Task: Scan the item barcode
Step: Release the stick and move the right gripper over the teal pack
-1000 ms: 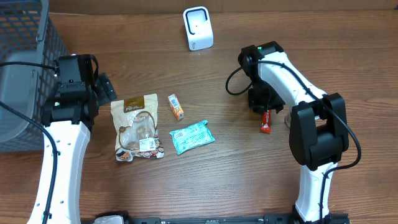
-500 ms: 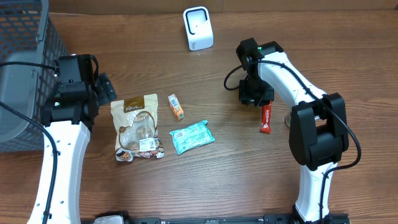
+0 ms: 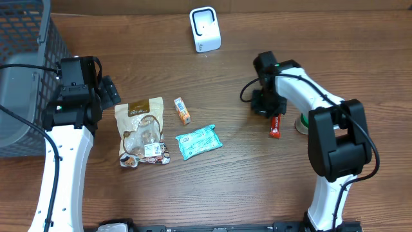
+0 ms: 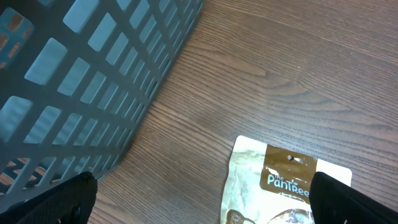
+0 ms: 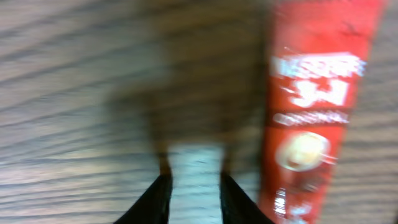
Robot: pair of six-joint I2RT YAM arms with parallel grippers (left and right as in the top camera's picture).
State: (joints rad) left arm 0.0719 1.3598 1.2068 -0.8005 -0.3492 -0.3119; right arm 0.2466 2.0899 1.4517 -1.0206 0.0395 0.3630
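Looking across from the left: the left gripper [image 3: 106, 90] has its jaws wide apart over by the brown pouch [image 3: 143, 129], well apart from the item. The right gripper [image 3: 267, 103] is far nearer, hovering just beside the red coffee sachet [image 5: 317, 106]. It lies flat on the table [image 3: 244, 180], off to the right of the fingers [image 5: 152, 202], long axis running the way they point. The jaws look nearly together, but it's too blurry to tell.
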